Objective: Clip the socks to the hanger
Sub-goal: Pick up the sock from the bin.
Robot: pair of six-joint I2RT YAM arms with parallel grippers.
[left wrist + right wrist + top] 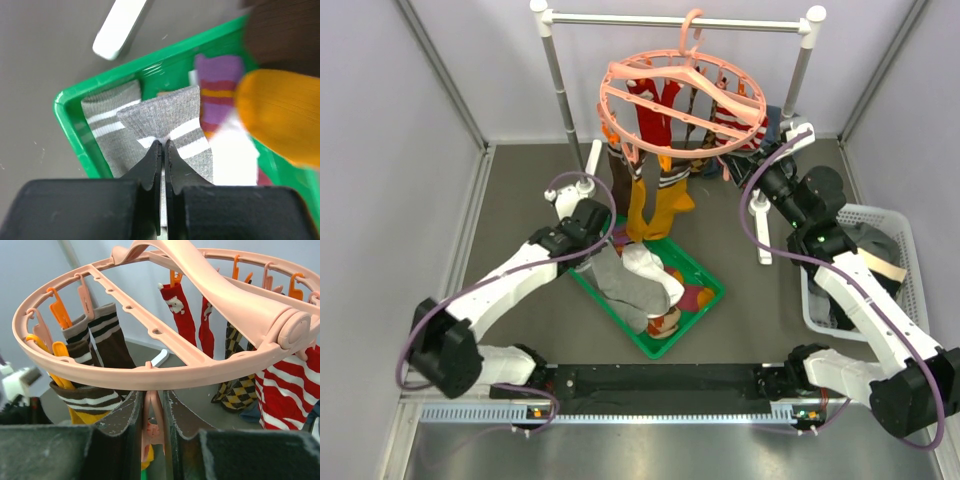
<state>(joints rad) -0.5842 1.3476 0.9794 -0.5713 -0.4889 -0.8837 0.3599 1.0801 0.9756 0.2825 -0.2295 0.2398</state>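
While L gripper [162, 148] pinches grey striped sock [170, 117] in green tray [72, 130], R gripper [152, 402] clamps a clip [150, 427] under hanger [210, 367], hung w/ other socks [182, 315] from rail [620, 19].

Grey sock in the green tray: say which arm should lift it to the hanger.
Left. The left gripper is shut on the grey sock above the green tray; the right gripper is at the hanger, pinching a clip.

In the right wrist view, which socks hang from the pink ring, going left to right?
Left to right: brown striped socks → red socks → yellow-and-black checked socks → red-and-white striped sock.
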